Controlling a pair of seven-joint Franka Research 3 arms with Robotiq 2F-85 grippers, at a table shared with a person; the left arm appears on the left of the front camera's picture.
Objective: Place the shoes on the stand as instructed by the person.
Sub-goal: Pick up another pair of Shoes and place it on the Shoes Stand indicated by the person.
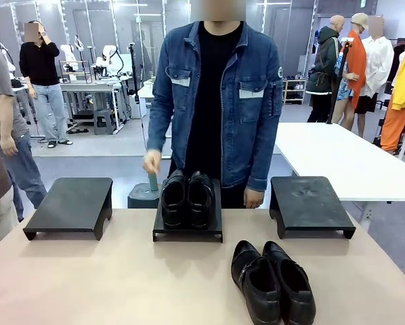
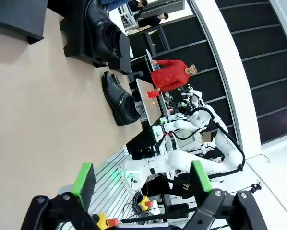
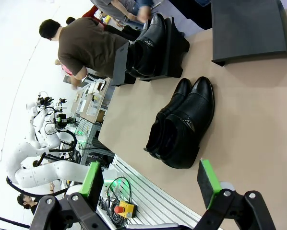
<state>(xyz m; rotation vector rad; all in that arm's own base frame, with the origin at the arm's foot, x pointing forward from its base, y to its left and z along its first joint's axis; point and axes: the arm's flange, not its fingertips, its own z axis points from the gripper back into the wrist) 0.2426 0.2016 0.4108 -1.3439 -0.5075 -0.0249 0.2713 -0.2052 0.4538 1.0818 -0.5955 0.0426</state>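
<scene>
Roughly halfway, I judge: the first pair of shoes (image 1: 187, 198) sits on the middle stand (image 1: 187, 232) at twelve o'clock; the second pair (image 1: 273, 284) lies loose on the counter (image 1: 121, 284) at five o'clock; left stand (image 1: 70, 203) and right stand (image 1: 309, 203) are bare; the person (image 1: 216, 95) stands behind; left gripper (image 2: 142, 178) and right gripper (image 3: 149, 178) show jaws apart, empty.

Shoes (image 1: 187, 198): four. Stands (image 1: 70, 203): three. Person (image 1: 216, 88): one.
</scene>
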